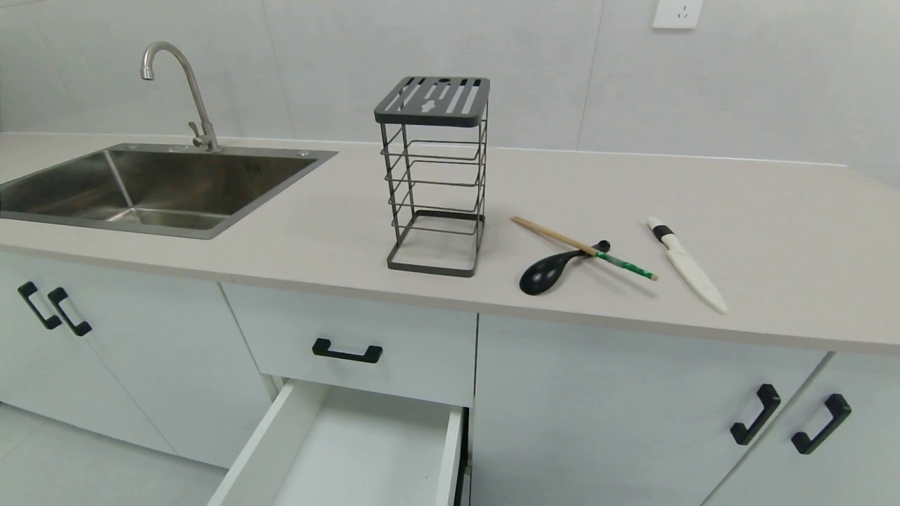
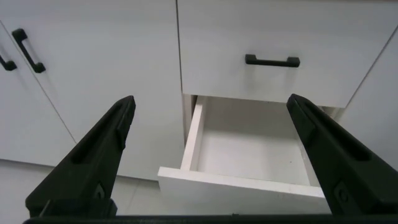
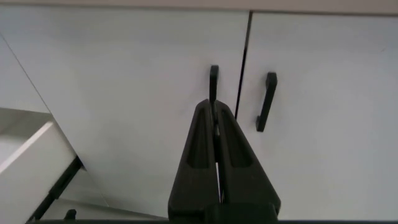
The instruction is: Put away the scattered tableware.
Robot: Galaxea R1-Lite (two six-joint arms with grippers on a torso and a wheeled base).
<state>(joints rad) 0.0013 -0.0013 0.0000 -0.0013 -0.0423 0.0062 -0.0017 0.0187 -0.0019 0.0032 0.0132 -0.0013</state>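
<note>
Knife (image 1: pixel 685 266) lay near counter's (image 1: pixel 773 211) front edge; I judged it light, stiff, best held by its handle. Left gripper (image 2: pixel 210 102) gaped; right gripper (image 3: pixel 215 104) sat closed.

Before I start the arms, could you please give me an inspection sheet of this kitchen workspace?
Surface: pale counter, level.
Job's things: chopsticks lie across the handle of the black spoon; white knife lies apart, to their right; wire rack stands upright to their left.
Clutter: nothing seen.
Grippers: left gripper open, facing the open drawer; right gripper shut, in front of the cupboard doors.
Cables: nothing seen.
Surroundings: sink and tap at the counter's left end; wall socket above.
</note>
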